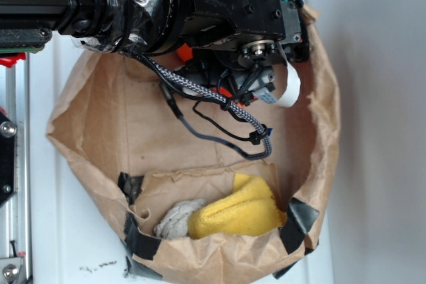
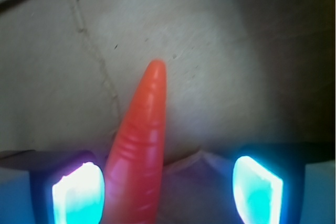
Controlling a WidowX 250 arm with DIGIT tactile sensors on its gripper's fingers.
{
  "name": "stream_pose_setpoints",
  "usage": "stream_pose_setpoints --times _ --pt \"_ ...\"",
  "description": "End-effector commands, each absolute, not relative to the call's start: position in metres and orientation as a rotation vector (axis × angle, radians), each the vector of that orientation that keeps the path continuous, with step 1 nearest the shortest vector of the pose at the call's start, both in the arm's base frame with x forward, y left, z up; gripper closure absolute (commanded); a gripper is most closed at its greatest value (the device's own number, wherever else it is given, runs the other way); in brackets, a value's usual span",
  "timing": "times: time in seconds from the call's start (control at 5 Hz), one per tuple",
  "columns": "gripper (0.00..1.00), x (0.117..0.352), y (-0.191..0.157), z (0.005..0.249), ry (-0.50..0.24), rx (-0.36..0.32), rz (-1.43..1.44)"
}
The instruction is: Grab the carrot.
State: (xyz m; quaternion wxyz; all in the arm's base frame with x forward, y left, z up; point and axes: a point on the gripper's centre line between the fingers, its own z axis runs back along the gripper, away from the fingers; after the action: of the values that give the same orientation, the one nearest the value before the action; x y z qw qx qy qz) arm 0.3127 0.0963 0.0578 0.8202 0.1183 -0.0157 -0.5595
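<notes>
Pincer (image 2: 167, 190), wrist view: two pads glowing cyan-white at the bottom edge, one at 7 o'clock (image 2: 77, 192), one at 5 o'clock; spread wide, released, holding nothing.

Carrot (image 2: 140, 148): glossy orange cone with faint ridges, thick end out of frame at 6 o'clock, tip aimed at 12 o'clock. It lies between the pads but well off centre, just beside the 7 o'clock pad, possibly touching it; the gap on the 5 o'clock side is wide. Stem cap not visible.

Brown paper (image 2: 220, 51): creased lining under the carrot, with a raised fold edge crossing behind the pads.

Exterior view: black arm at 12 o'clock partly hides the pincer and carrot. Paper bag (image 1: 100, 131) forms a walled nest on the white bench (image 1: 373, 98). Yellow cloth (image 1: 241, 212) and a grey wad (image 1: 174, 219) sit at 6 o'clock, well apart from the arm.

Risks, judged:
- Off-centre closure: the far pad would sweep the carrot sideways, rolling or swivelling it.
- Tapered, slick surface: a squeeze on the cone may squirt it forward, towards 12 o'clock.
- Paper fold may be pinched with the carrot.
</notes>
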Motion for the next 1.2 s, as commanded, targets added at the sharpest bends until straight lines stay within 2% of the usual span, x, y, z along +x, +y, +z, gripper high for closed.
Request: stream_pose_setpoints --times 0.0,0.2,0.4,0.8,1.0 --pt "0.0 0.293 0.107 0.069 -0.011 0.279 -1.133" --pt "0.0 0.292 0.108 0.063 -0.016 0.278 -1.123" --pt "1.0 0.296 0.108 0.061 -0.044 0.284 -1.095" --pt "1.0 0.3 0.105 0.069 -0.064 0.3 -1.079" --pt "1.0 0.299 0.103 0.09 -0.114 0.246 -1.065"
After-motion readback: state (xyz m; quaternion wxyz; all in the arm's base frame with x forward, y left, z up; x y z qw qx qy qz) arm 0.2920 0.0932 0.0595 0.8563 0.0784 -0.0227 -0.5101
